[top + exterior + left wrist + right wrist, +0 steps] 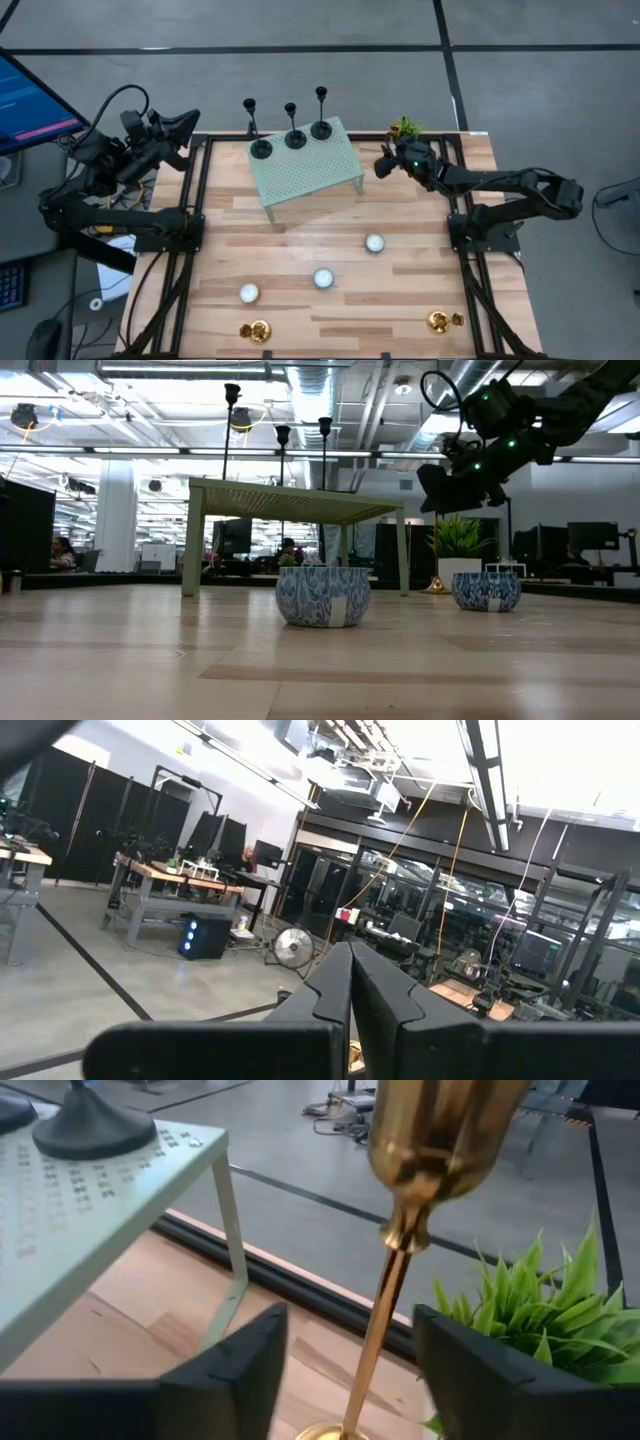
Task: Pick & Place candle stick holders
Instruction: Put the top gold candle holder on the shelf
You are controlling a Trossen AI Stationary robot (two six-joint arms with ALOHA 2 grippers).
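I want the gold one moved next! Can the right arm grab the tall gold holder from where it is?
Probably yes. The right gripper has its jaws open on either side of the tall gold holder, apart from the stem. The plant stands close beside it but not between.

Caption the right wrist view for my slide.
Right hand, open, straddles the slim stem of the tall gold candle holder, beside the green plant and pale green perforated stand.

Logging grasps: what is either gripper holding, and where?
Nothing. The open right gripper straddles the tall gold holder's stem without touching; the left gripper is shut, empty.
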